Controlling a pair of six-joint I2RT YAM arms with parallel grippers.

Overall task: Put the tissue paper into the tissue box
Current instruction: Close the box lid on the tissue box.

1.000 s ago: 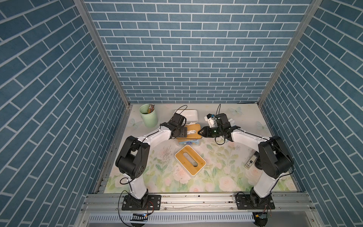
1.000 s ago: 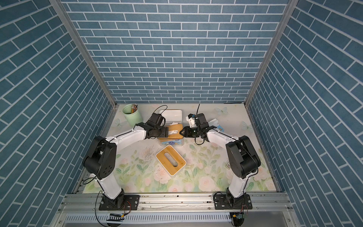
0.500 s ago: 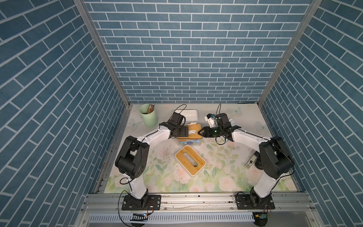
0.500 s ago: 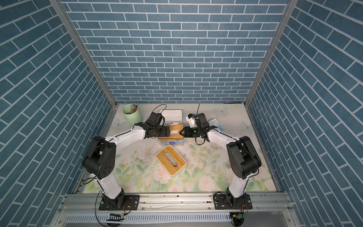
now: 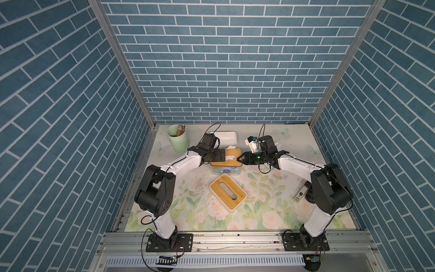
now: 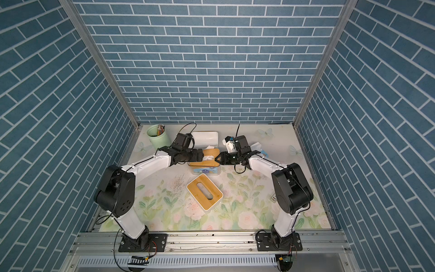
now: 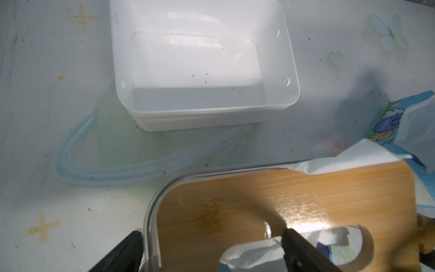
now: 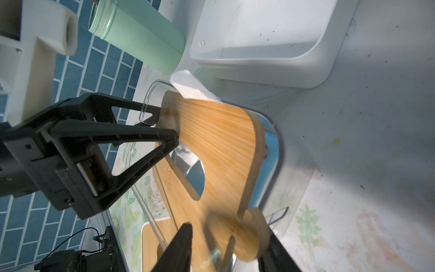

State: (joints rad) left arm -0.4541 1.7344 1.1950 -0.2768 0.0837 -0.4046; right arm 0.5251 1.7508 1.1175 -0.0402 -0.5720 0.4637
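The tissue box (image 5: 226,169) is a clear tub standing mid-table, and a wooden slotted lid (image 7: 235,200) lies tilted over it. White tissue paper (image 7: 254,254) pokes up through the slot, and another fold (image 7: 353,157) sticks out under the lid's far edge. My left gripper (image 7: 211,253) is open, one finger outside the tub's end wall (image 7: 150,212) and the other at the slot beside the tissue. My right gripper (image 8: 227,247) straddles the lid's (image 8: 219,141) opposite end. Its jaws stand partly apart, and blur hides whether they press on the lid. In both top views the grippers (image 5: 224,156) (image 6: 219,158) face each other over the box.
An empty white tray (image 5: 226,138) sits just behind the box, and a mint cup of pencils (image 5: 178,139) stands at the back left. A second box with a bamboo lid (image 5: 227,193) lies in front. Blue tissue wrapping (image 7: 400,122) lies behind the right gripper, and a small grey device (image 5: 300,194) lies by the right arm.
My left jaws have spread wider at the box's end. The right jaws have widened a little. Both arms stay almost where they were.
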